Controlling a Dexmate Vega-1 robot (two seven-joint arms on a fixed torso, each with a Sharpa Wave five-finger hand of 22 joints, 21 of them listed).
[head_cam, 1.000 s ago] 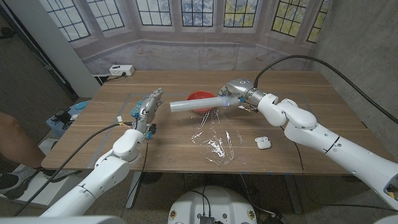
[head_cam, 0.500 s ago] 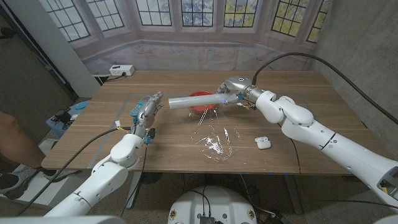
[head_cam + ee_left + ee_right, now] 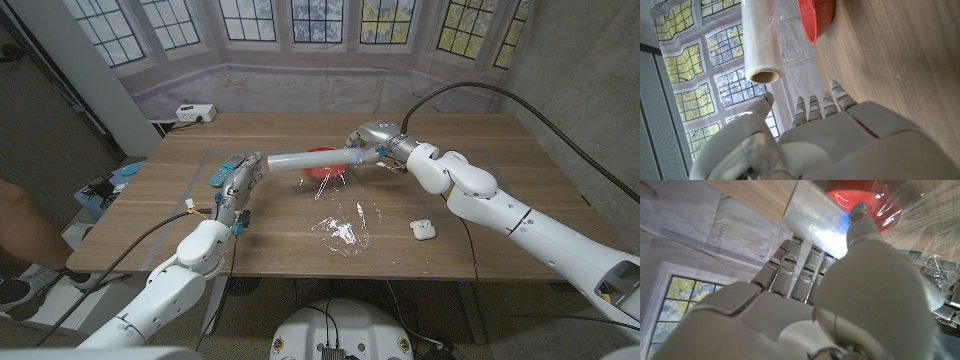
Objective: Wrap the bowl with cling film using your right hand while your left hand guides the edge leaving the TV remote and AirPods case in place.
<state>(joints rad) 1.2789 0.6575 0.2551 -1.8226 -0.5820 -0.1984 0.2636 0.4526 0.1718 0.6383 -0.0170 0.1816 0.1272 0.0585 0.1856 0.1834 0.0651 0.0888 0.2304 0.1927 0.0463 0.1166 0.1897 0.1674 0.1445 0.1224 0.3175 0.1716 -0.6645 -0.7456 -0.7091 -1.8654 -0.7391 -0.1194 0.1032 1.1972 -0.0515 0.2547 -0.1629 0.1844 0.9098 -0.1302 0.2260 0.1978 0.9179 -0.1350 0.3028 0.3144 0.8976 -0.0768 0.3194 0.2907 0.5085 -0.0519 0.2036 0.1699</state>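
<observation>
right hand [image 3: 368, 147] grips one end of the cling film roll [image 3: 305, 160], held level just above the red bowl [image 3: 322, 161] at mid-table. crumpled film sheet [image 3: 340, 228] trails from the roll down onto the wood toward the near edge. left hand [image 3: 238, 178] sits at the roll's free end, fingers apart; contact unclear, looks empty. airpods case [image 3: 423, 229] lies near the right of the sheet. blue remote [image 3: 224, 172] beside the left hand.
</observation>
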